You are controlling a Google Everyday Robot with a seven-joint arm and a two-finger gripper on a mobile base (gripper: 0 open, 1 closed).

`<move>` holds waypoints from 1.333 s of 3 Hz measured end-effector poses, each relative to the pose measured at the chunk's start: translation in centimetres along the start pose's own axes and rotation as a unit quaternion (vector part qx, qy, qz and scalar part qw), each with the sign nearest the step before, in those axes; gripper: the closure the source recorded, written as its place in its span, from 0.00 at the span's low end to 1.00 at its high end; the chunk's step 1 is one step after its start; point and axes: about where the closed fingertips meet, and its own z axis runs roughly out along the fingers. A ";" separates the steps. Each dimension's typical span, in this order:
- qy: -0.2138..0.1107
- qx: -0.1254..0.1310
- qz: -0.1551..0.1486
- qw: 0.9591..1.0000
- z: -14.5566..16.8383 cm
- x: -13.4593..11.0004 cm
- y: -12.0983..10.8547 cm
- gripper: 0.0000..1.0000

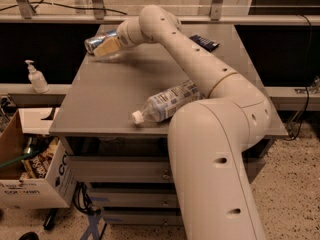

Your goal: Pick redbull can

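The redbull can (96,42) is a slim silver and blue can, lying tilted with its shiny end facing left, at the far left corner of the grey table (105,99). My gripper (103,46) is open at the redbull can, close to the tabletop, with a shadow beneath. A tan finger (109,47) shows across the can's near side. My arm reaches from the lower right over the table to that corner.
A clear plastic bottle (167,101) with a white cap (136,116) lies near the table's front edge, beside my arm. A flat dark snack wrapper (204,42) lies at the far right. A pump bottle (36,78) stands on the left ledge. A cardboard box (30,169) sits on the floor at left.
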 end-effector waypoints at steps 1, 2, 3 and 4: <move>-0.009 -0.015 0.005 1.000 0.6 0.5 -0.6 0.00; -0.021 -0.039 0.012 0.999 1.1 0.3 -0.3 0.00; -0.032 -0.061 0.021 0.997 1.5 0.2 0.2 0.00; -0.035 -0.069 0.021 0.997 1.2 -0.2 0.2 0.17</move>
